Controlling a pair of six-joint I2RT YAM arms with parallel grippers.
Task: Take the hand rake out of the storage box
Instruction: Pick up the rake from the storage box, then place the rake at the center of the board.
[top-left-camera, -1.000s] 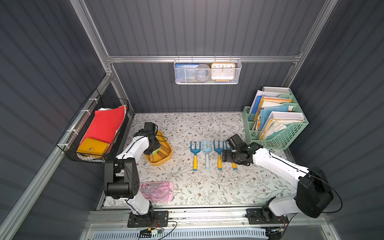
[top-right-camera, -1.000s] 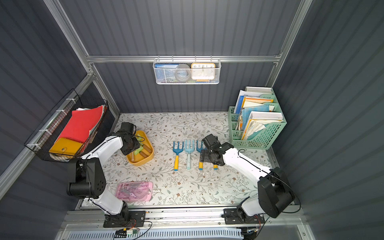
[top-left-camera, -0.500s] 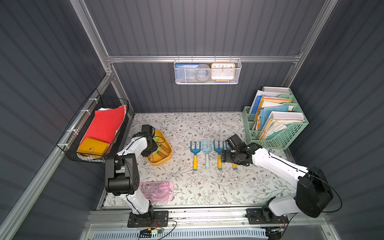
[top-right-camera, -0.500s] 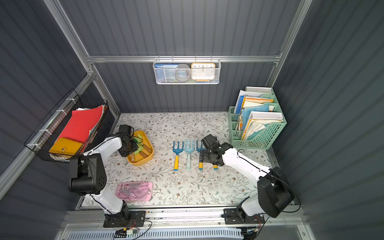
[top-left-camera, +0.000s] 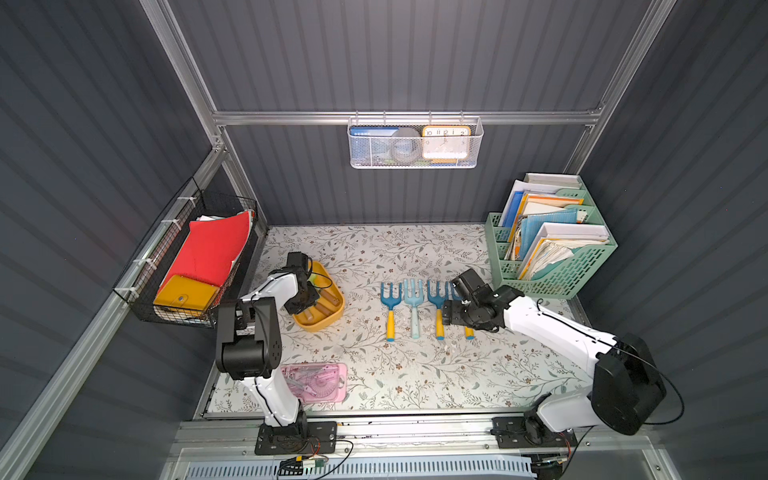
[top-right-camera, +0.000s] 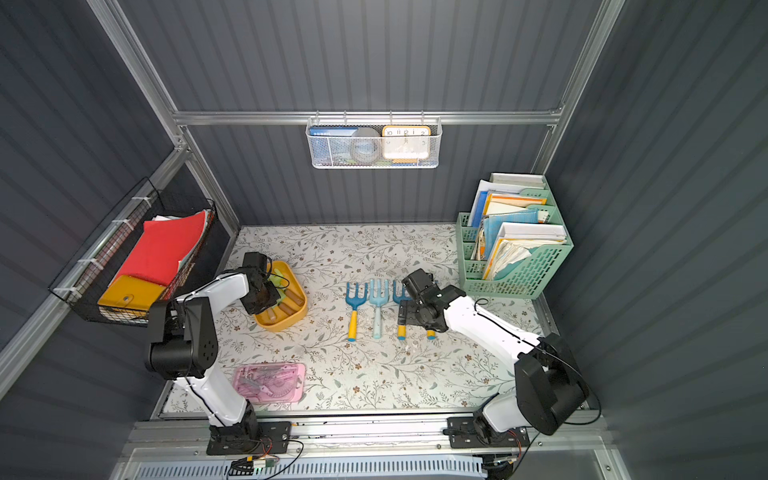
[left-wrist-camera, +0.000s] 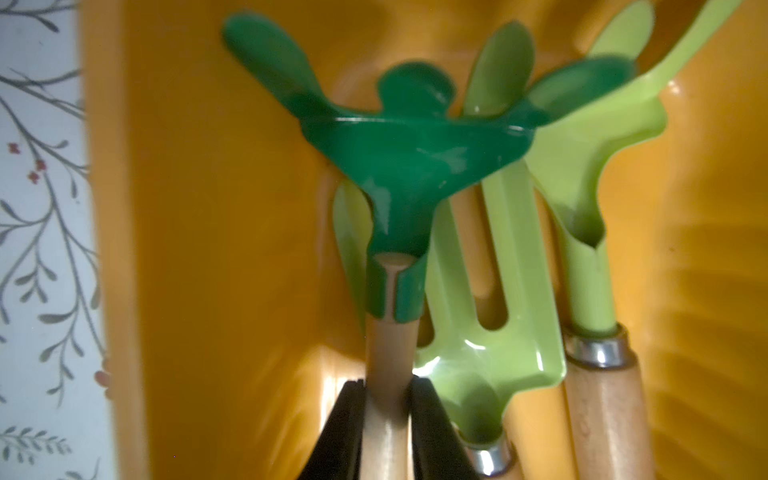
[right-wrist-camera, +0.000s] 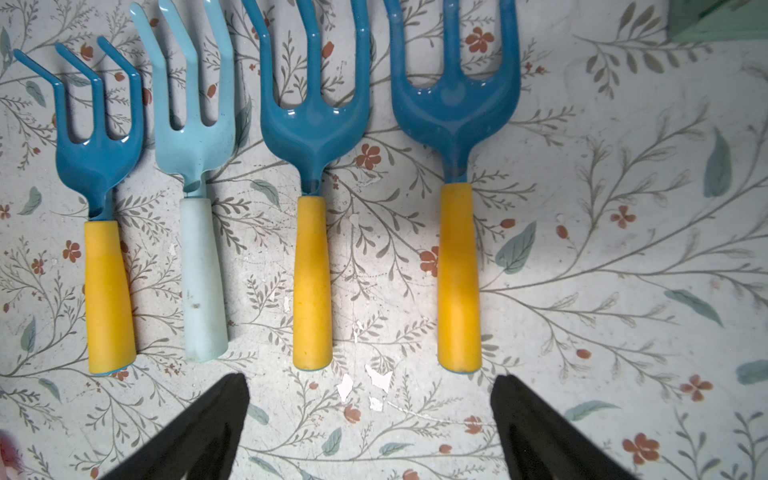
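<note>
The mustard-yellow storage box (top-left-camera: 319, 328) (top-right-camera: 283, 326) lies at the table's left. Inside it lies the hand rake, with a dark green head (left-wrist-camera: 411, 153) and a pale wooden handle (left-wrist-camera: 388, 340). My left gripper (left-wrist-camera: 386, 384) (top-left-camera: 309, 297) (top-right-camera: 266, 299) reaches into the box and is shut on that handle. Two light green tools (left-wrist-camera: 490, 291) lie beside the rake. In both top views my left arm hides the rake. My right gripper (right-wrist-camera: 370, 382) (top-left-camera: 451, 311) (top-right-camera: 405, 313) hovers open and empty over the table, just off the ends of the yellow handles.
Several blue hand forks (top-left-camera: 390, 299) (right-wrist-camera: 313, 124) lie side by side mid-table. A green file holder (top-left-camera: 552, 266) stands at the back right and a black wire basket (top-left-camera: 187, 266) hangs on the left wall. A pink case (top-left-camera: 316, 382) lies at the front left.
My left gripper's jaws have closed on the rake's wooden handle inside the box. The right arm has stayed where it was.
</note>
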